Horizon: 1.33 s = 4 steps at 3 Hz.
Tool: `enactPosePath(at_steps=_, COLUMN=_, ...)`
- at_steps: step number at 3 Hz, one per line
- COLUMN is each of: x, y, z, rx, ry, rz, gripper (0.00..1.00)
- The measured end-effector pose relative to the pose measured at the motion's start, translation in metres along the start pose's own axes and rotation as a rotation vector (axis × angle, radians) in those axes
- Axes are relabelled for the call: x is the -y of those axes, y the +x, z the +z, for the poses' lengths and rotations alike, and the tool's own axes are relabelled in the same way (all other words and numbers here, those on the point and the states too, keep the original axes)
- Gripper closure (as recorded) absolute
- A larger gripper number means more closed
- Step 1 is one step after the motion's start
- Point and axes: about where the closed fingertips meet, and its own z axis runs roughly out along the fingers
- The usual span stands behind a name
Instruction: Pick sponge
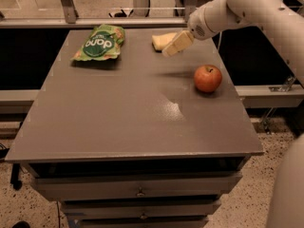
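Observation:
The sponge point(161, 40), a small pale yellow soft block, lies near the far edge of the grey table point(118, 122), right of centre. My gripper point(176, 44), on a white arm coming in from the upper right, hangs above the table right beside the sponge and overlaps its right end. Its cream-yellow wedge finger points down and to the left. I cannot tell whether it touches the sponge.
A green snack bag point(99, 43) lies at the far left of the table. A red apple point(208, 78) sits near the right edge. Drawers run below the table's front edge. A rail and dark gap lie behind the table.

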Motion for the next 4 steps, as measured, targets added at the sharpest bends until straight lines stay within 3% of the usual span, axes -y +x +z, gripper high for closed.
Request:
enactPosePath(at_steps=1, x=0.034, y=0.004, z=0.027, rx=0.026, ry=0.028, rz=0.07, gripper=0.0)
enactPosePath(at_steps=2, x=0.055, y=0.018, z=0.041, rx=0.009, ry=0.045, rz=0.123, gripper=0.0)
enactPosePath(at_steps=3, x=0.064, y=0.036, z=0.053, rx=-0.014, ry=0.045, rz=0.171, gripper=0.0)
enactPosePath(at_steps=4, x=0.058, y=0.048, z=0.068, rx=-0.037, ry=0.012, rz=0.196, gripper=0.0)
